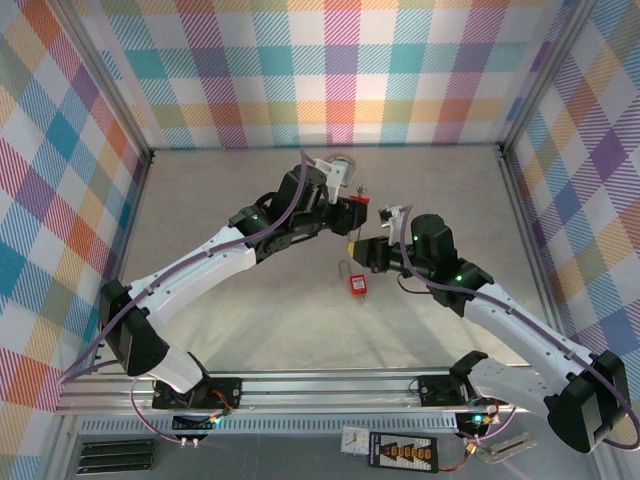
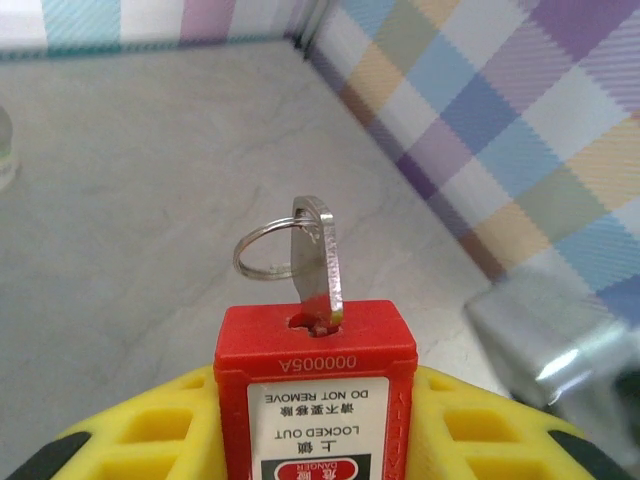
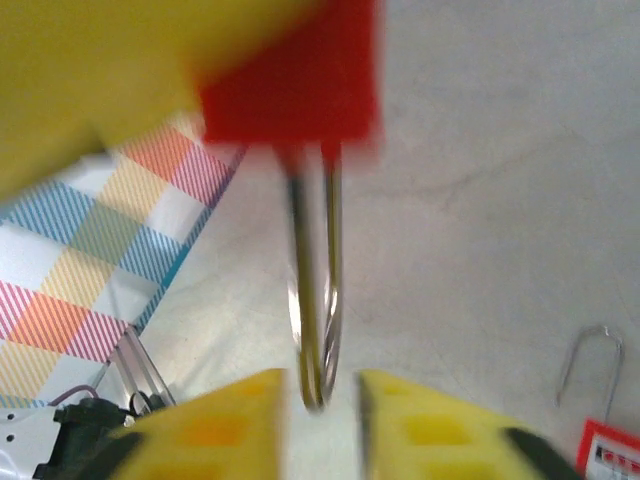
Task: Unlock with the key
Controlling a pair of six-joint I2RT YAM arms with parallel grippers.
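My left gripper (image 1: 357, 213) is shut on a red padlock (image 2: 315, 365), held above the middle of the table with its keyhole end facing away from the wrist. The silvery key (image 2: 322, 262) stands in the keyhole, and a thin wire ring (image 2: 262, 250) hangs from its head. The right wrist view is blurred. In it the padlock's metal shackle is edge-on below the red body (image 3: 295, 90), and its tip lies between my right gripper's (image 3: 322, 392) yellow fingers (image 3: 225, 425). Those fingers are open, with a gap on each side. My right gripper (image 1: 358, 244) faces the padlock closely.
A second red padlock (image 1: 356, 283) with a wire shackle (image 3: 590, 360) lies flat on the grey table (image 1: 230, 320), just in front of the grippers. Plaid walls (image 1: 330, 70) and aluminium posts close in the back and sides. The front rail (image 1: 330, 385) carries both arm bases.
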